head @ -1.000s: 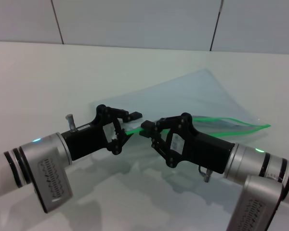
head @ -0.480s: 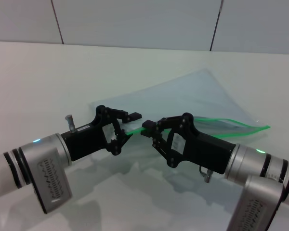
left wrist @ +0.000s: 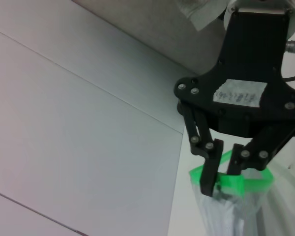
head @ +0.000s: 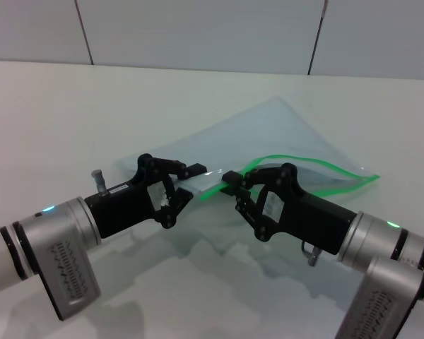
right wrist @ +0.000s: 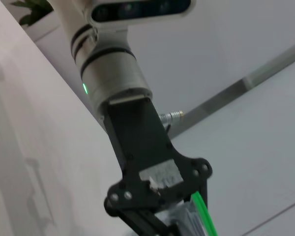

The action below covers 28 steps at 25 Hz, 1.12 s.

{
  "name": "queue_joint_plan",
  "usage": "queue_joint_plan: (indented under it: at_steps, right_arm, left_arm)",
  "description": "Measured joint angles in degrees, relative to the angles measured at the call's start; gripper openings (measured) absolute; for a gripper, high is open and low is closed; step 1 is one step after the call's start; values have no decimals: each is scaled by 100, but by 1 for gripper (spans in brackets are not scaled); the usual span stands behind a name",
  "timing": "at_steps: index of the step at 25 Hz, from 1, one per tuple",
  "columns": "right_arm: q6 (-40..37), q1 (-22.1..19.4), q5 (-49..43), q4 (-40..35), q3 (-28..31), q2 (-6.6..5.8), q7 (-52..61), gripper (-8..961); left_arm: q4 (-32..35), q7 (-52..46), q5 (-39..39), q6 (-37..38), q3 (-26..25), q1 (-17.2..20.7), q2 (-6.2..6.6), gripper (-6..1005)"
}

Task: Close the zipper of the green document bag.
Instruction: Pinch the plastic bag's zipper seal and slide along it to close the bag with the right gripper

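The green document bag (head: 283, 131), a translucent pale pouch, lies tilted on the white table (head: 71, 106) with its near edge lifted. My left gripper (head: 191, 185) is shut on the bag's left end. Close to its right, my right gripper (head: 234, 185) is shut on the zipper slider; the left wrist view shows its fingers (left wrist: 209, 169) pinching the green piece (left wrist: 229, 183). A short stretch of the zipper (head: 210, 191) runs straight between the two grippers. Beyond the right gripper the two green strips (head: 268, 156) bow apart, gaping open out to the far corner.
A panelled wall (head: 198, 28) rises behind the table's back edge. Both forearms lie low over the near half of the table, the left one (head: 56, 240) and the right one (head: 381, 244).
My right gripper has slid rightward along the zipper, away from the left gripper, leaving a longer joined strip between them. The bag's open strips have shifted and bowed higher.
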Motion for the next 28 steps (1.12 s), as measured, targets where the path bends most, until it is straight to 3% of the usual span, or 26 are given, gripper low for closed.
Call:
queue_joint_plan:
  at_steps: [28]
  right_arm:
    - [199,-349,6,-36,554,-9,-156,103]
  left_arm:
    - [25,81,49,287,45,150,-17,55]
